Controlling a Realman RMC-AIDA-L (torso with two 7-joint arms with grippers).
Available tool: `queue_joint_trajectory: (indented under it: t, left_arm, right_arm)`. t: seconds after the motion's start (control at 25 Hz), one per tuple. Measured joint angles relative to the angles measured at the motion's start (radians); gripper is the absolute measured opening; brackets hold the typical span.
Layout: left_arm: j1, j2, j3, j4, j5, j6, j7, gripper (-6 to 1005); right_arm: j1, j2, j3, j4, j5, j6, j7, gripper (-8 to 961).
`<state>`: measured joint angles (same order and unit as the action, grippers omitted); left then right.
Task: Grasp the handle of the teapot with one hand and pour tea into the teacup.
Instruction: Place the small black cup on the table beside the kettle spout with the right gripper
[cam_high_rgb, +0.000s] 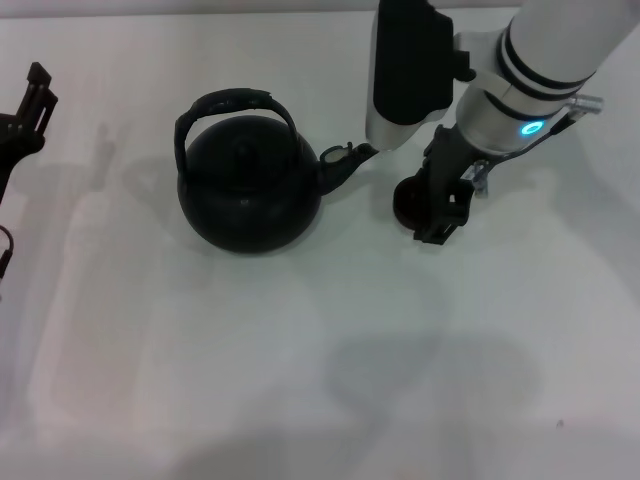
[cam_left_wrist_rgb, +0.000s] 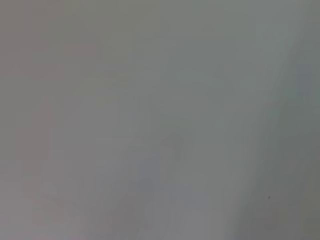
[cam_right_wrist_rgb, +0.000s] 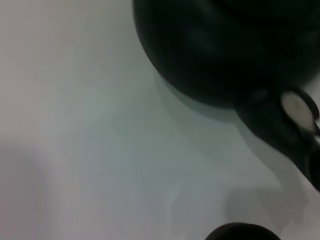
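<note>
The black teapot (cam_high_rgb: 250, 190) stands upright on the white table in the head view, its arched handle (cam_high_rgb: 235, 101) over the lid and its spout (cam_high_rgb: 343, 161) pointing right. The small dark teacup (cam_high_rgb: 407, 199) sits just right of the spout. My right gripper (cam_high_rgb: 441, 222) hangs low at the cup's right side and hides part of it; I cannot tell whether it touches the cup. The right wrist view shows the teapot body (cam_right_wrist_rgb: 225, 50), the black spout tip (cam_right_wrist_rgb: 295, 107) and the teacup's rim (cam_right_wrist_rgb: 242, 232). My left gripper (cam_high_rgb: 34, 96) is parked at the far left, away from the pot.
The white table (cam_high_rgb: 300, 380) carries only the teapot and the cup in view. The right arm's white forearm (cam_high_rgb: 540, 60) and a dark arm link (cam_high_rgb: 410, 60) reach over the back right. The left wrist view shows only bare table surface (cam_left_wrist_rgb: 160, 120).
</note>
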<state>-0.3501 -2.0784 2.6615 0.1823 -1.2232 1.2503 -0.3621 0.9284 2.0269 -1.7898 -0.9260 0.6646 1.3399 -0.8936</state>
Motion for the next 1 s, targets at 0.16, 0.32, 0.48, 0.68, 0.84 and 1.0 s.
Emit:
queue_joint_trajectory:
  t: [0.16, 0.32, 0.48, 0.68, 0.84, 1.0]
  left_arm:
    - [-0.002, 0.001, 0.0, -0.003, 0.0, 0.0, 0.0, 757]
    - [-0.003, 0.001, -0.001, -0.004, -0.001, 0.0, 0.0, 756]
    - [-0.004, 0.002, -0.003, -0.005, -0.002, 0.0, 0.0, 756]
    - [-0.004, 0.003, -0.003, -0.008, -0.012, 0.0, 0.0, 756]
    - [-0.005, 0.003, -0.004, -0.013, -0.015, 0.0, 0.0, 756]
    - [-0.006, 0.003, -0.005, -0.017, -0.015, 0.0, 0.0, 756]
  right_arm:
    - [-0.004, 0.0, -0.04, -0.008, 0.012, -0.014, 0.004, 737]
    - [-0.005, 0.001, -0.108, -0.008, 0.02, -0.038, 0.005, 739]
    - [-0.004, 0.001, -0.117, -0.007, 0.028, -0.051, 0.006, 741]
    - [-0.001, 0.001, -0.133, -0.002, 0.039, -0.063, 0.004, 743]
    - [-0.001, 0.001, -0.162, -0.006, 0.04, -0.076, 0.007, 745]
    - [0.0, 0.001, -0.168, -0.007, 0.044, -0.083, 0.008, 746]
